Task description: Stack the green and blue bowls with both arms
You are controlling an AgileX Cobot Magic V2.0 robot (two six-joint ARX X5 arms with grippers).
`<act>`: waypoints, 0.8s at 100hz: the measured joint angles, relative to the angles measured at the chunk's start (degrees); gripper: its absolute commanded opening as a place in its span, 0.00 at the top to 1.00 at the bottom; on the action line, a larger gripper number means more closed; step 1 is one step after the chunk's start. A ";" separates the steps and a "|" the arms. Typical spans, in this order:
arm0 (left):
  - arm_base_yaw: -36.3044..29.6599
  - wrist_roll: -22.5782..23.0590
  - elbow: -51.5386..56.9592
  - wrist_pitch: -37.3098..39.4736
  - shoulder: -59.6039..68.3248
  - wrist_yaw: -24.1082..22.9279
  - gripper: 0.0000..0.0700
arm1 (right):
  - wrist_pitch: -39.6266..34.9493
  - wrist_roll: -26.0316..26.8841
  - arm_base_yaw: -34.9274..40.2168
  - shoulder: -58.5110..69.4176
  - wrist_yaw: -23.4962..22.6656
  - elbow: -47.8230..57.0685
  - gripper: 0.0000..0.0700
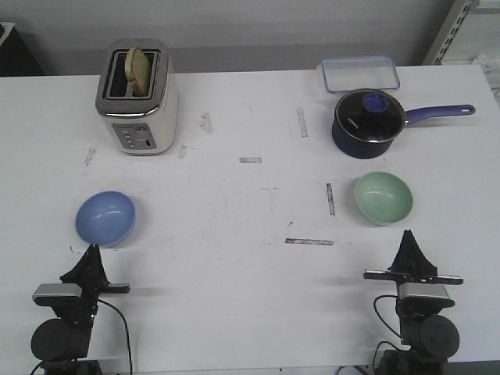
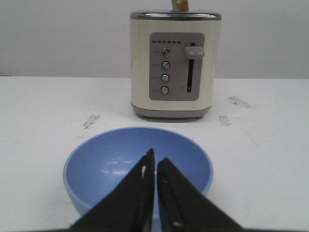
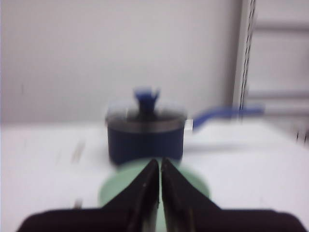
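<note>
Sitting well apart, the blue bowl (image 1: 105, 218) at lower left and the green bowl (image 1: 383, 198) at right remain unstacked on the white surface (image 1: 250, 297). Left gripper (image 1: 93, 250) and right gripper (image 1: 408, 236) wait pinched together, empty; everything is left.

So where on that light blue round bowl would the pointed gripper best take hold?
Probably the near rim of the light blue round bowl. It sits upright, open side up, with no handle, so its thin wall is the only pinchable part. The left gripper sits just in front, shut; it would open, then come down with one finger inside and one outside.
</note>
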 measured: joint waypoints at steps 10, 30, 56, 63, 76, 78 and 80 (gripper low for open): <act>0.00 0.00 0.00 0.00 0.00 0.00 1.00 | -1.14 -0.59 0.00 2.14 1.07 5.18 1.00; 0.00 0.00 0.00 -0.55 0.00 0.00 1.00 | -6.08 -4.20 0.00 14.71 1.07 23.45 1.00; 0.00 0.00 0.00 -0.83 0.00 0.00 1.00 | -29.53 -5.27 -0.33 39.32 1.03 50.93 1.00; 0.00 0.00 0.00 -0.85 0.00 0.00 1.00 | -35.60 -5.64 -1.44 45.51 0.96 57.00 0.98; 0.00 0.00 0.00 -0.85 0.00 0.00 1.00 | -43.01 -6.38 -4.39 55.39 -0.15 63.01 0.88; 0.00 0.00 0.00 -0.85 0.00 0.00 1.00 | -43.47 -6.49 -4.96 56.65 -0.70 63.17 0.85; 0.00 0.00 0.00 -0.85 0.00 0.00 1.00 | -43.87 -6.51 -5.51 57.88 -1.38 63.17 0.81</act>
